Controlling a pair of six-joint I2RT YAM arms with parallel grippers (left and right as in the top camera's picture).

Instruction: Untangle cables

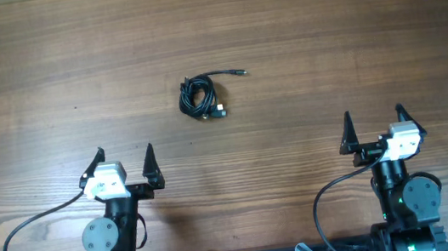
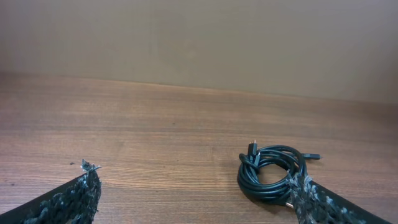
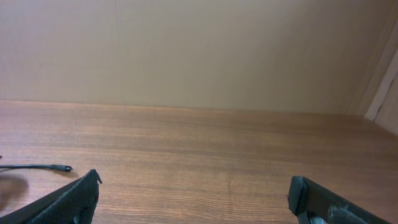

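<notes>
Left gripper (image 1: 124,149) and right gripper (image 1: 373,110) are standing spread wide at the near side of the wooden table (image 1: 349,24), gripping nothing. Ahead of them, the cables (image 1: 202,96) are lying on the wood as a small tight coil of thin black cord, nearer the left gripper and touching neither. One loose strand (image 1: 226,74) is running out from the coil's far side, pointing rightward and ending in a small plug (image 3: 61,167). A second plug (image 1: 219,110), light-tipped, is sticking out at the coil's near right.
</notes>
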